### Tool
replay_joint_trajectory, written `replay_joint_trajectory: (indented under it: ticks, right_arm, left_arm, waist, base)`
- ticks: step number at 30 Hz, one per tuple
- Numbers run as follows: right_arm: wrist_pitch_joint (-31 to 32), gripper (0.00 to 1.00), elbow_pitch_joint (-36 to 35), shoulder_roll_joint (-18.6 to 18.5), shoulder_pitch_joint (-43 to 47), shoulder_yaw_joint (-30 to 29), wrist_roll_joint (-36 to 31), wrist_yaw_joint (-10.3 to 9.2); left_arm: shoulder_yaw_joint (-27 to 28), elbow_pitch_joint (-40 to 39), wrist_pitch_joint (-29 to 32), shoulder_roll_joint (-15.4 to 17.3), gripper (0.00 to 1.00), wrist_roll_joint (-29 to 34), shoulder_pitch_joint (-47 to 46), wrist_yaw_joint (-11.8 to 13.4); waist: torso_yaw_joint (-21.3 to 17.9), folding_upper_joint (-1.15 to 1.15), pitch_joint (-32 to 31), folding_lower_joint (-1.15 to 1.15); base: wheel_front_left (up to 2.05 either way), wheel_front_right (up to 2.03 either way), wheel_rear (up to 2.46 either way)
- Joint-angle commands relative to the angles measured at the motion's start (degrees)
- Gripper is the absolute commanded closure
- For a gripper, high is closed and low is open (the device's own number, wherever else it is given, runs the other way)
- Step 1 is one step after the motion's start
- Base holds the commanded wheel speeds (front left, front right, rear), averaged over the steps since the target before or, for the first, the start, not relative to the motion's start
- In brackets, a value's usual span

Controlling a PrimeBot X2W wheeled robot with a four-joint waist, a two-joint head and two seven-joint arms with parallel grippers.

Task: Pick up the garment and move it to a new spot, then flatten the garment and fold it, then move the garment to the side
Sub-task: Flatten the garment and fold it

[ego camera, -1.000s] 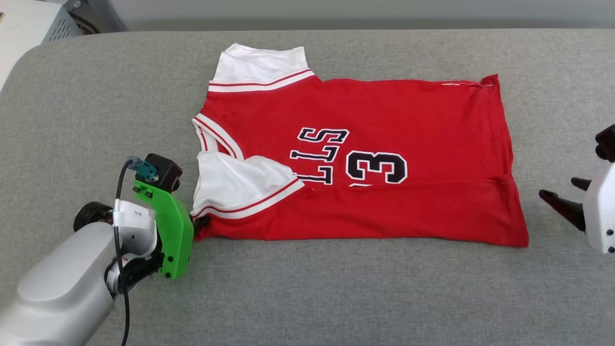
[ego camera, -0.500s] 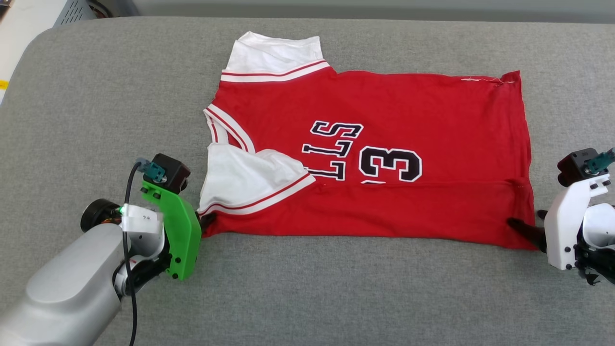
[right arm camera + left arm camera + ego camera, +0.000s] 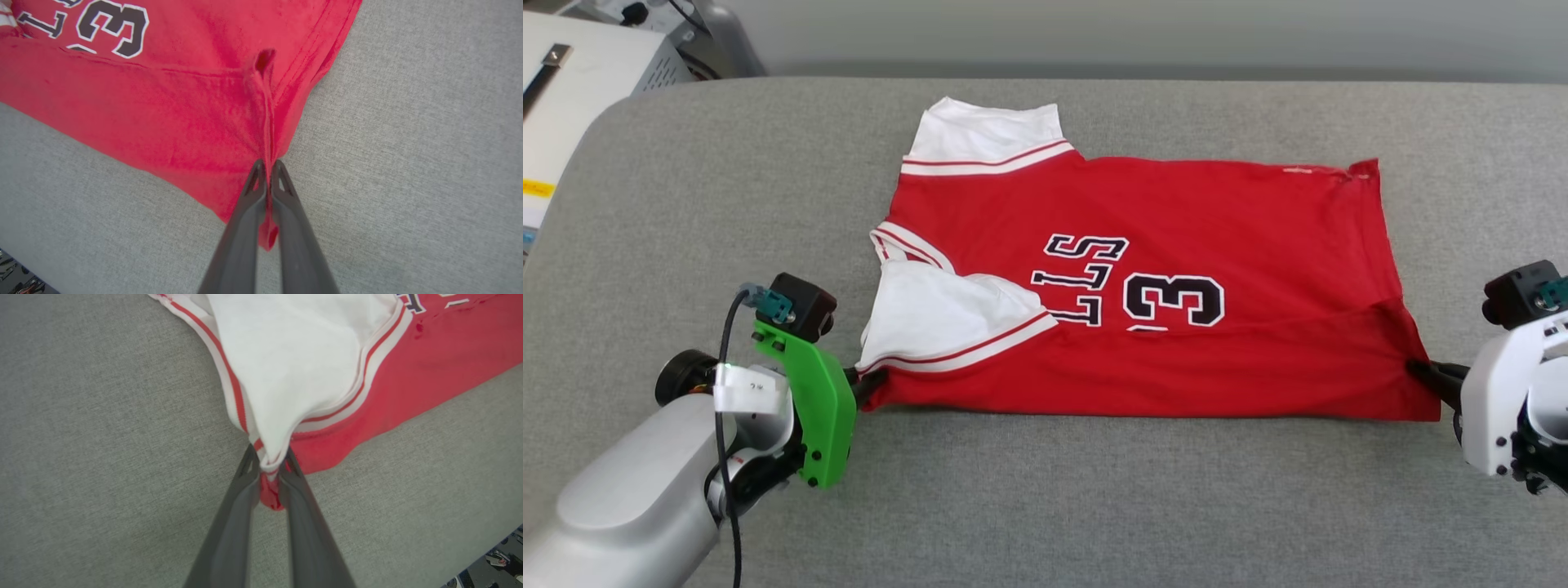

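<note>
A red jersey-style shirt with white sleeves and red-and-white striped trim (image 3: 1176, 204) lies flat across the middle of the grey fabric-covered worktop (image 3: 1094, 498). Its collar points toward the left edge and its hem toward the right edge. Black, white-outlined print runs sideways on its front, reading "LLS" and a "3". A folded-over red strip along the near side hides the rest.

The left gripper (image 3: 866, 382) is pinched on the shirt's near-left corner, where a white sleeve meets the red fold, and cloth bunches between its fingers. The right gripper (image 3: 1425, 371) is clamped on the near-right hem corner, with a red pleat running from its tips.
</note>
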Motion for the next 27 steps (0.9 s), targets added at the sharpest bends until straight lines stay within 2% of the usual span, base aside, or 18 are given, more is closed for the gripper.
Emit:
replay_joint_trajectory:
  ticks: [1,8,15,21,27]
  right_arm:
    - [-0.7,1.0,-1.5,-1.0,2.0,-0.6,0.6,-0.04]
    - [-1.4,1.0,-8.5,-3.5,10.0,-4.8,1.6,-0.04]
    - [0.5,1.0,-12.6,-3.6,18.5,-11.7,0.9,-0.04]
    - [3.9,1.0,-12.3,-1.2,20.5,-14.2,-0.9,-0.04]
    - [4.9,1.0,-7.2,2.0,18.8,-13.1,-3.3,-0.04]
  left_arm:
    - [0.2,-1.1,-0.5,1.0,1.0,-0.5,1.1,-0.1]
    - [-0.2,-8.3,-0.3,4.9,1.0,-1.2,5.8,1.9]
    - [-0.8,-16.1,0.1,8.4,1.0,-2.4,11.7,6.3]
    - [-1.6,-14.9,-0.2,7.3,1.0,-2.1,12.8,7.5]
    - [-2.5,-9.7,0.0,4.2,1.0,-2.3,12.1,6.6]
  waist:
    - [-0.2,0.0,-1.6,0.0]
    - [-0.1,0.0,-3.6,0.0]
    - [-0.3,0.0,-3.4,0.0]
    - [-0.7,0.0,-1.1,0.0]
    - [-0.7,0.0,1.0,0.0]
  base:
    - [0.0,0.0,0.0]
    - [0.0,0.0,0.0]
    - [0.0,0.0,0.0]
    - [0.0,0.0,0.0]
    - [0.0,0.0,0.0]
